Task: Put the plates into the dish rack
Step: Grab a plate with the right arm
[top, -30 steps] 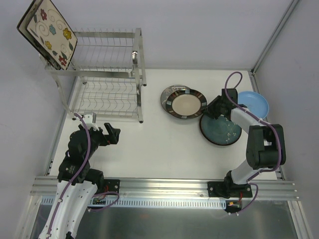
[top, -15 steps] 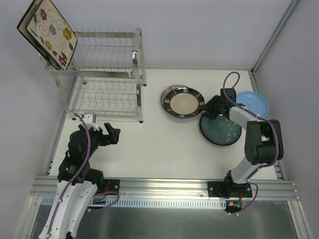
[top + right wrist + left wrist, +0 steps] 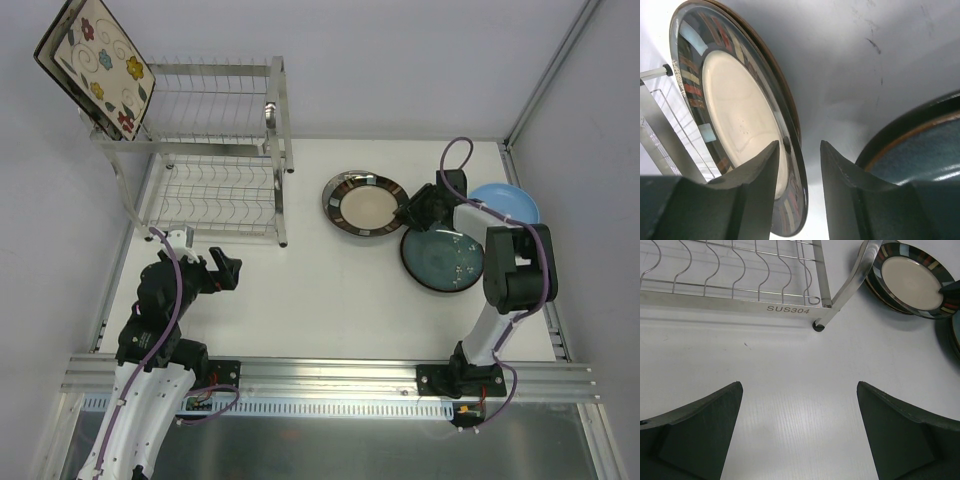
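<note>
table (image 3: 330, 290): white, matte | walls (image 3: 400, 60): plain pale grey | rail (image 3: 330, 372): aluminium, near edge

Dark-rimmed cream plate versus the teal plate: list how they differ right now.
Colour: the dark-rimmed cream plate has a pale centre inside a striped dark band; the teal plate is blue-green with a pale pattern and a dark brown rim.
Position: the dark-rimmed cream plate lies nearer the dish rack; the teal plate lies nearer the arm bases.
Contact: the right fingers straddle the dark-rimmed cream plate's rim; nothing grips the teal plate.
Both are round, face up, outside the rack.
</note>
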